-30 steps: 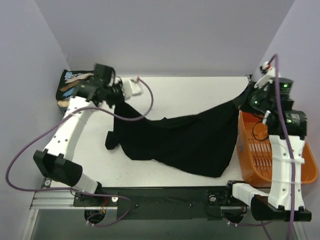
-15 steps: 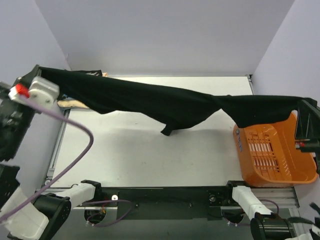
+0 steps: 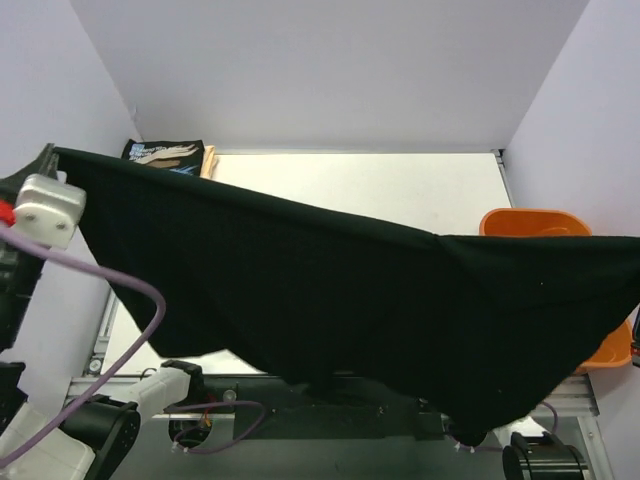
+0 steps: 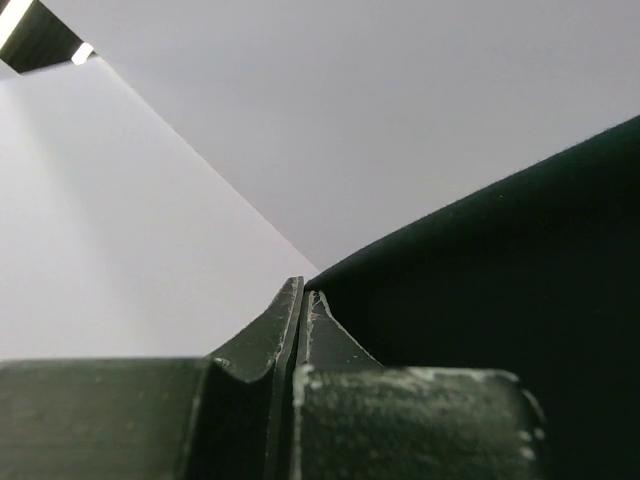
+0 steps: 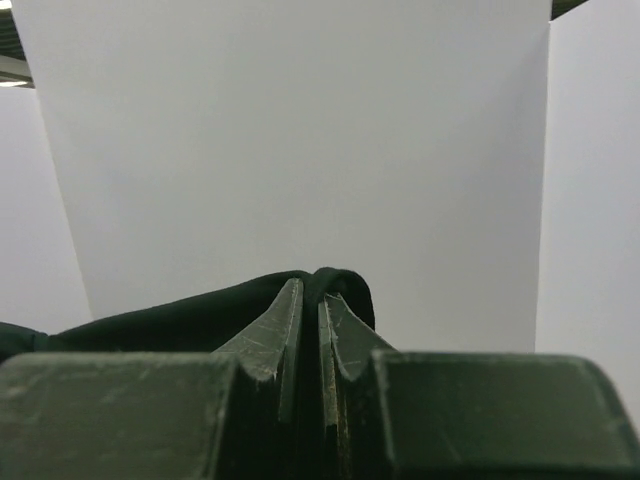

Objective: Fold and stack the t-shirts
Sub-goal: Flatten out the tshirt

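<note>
Gripping the black shirt [image 3: 350, 290] by two top corners, with left gripper [image 4: 303, 300] and right gripper [image 5: 312, 290] both pinched on cloth. Hangs spread above the table, sagging: soft, light, limp, likely best taken at corners or hems. Beyond, printed shirt [image 3: 165, 153] far left.

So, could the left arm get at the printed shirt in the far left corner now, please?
Probably not: the left end effector is shut on the plain black t-shirt, stretched aloft, so it isn't free.
</note>
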Controlling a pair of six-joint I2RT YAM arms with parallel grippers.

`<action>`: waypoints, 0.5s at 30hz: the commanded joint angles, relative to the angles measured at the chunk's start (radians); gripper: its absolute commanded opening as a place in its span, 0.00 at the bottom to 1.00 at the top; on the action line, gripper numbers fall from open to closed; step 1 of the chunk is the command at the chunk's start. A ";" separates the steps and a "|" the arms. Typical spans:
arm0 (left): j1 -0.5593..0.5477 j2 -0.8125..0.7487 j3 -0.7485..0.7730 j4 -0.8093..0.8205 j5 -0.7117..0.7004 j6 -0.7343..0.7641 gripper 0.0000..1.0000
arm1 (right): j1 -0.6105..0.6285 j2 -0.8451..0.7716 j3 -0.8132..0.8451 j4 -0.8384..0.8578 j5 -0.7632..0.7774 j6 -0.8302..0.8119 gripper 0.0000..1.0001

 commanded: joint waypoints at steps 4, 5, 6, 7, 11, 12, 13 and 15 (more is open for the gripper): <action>-0.008 0.066 -0.291 0.083 -0.049 -0.045 0.00 | 0.044 0.273 -0.156 0.171 -0.052 0.044 0.00; -0.005 0.081 -0.349 0.096 -0.049 -0.041 0.00 | 0.044 0.312 -0.169 0.188 -0.082 0.058 0.00; -0.003 0.112 -0.412 0.106 -0.051 -0.044 0.00 | 0.045 0.387 -0.184 0.192 -0.096 0.061 0.00; -0.002 0.126 -0.441 0.127 -0.049 -0.042 0.00 | 0.045 0.422 -0.190 0.201 -0.110 0.061 0.00; 0.020 0.236 -0.633 0.202 0.004 -0.036 0.00 | 0.065 0.666 -0.325 0.287 -0.170 0.008 0.00; 0.029 0.276 -0.688 0.212 0.018 -0.030 0.00 | 0.071 0.701 -0.350 0.307 -0.193 -0.005 0.00; 0.029 0.305 -0.719 0.244 0.018 -0.027 0.00 | 0.088 0.781 -0.380 0.341 -0.205 -0.048 0.00; 0.035 0.382 -0.794 0.309 0.049 -0.024 0.00 | 0.115 0.932 -0.365 0.347 -0.259 -0.104 0.00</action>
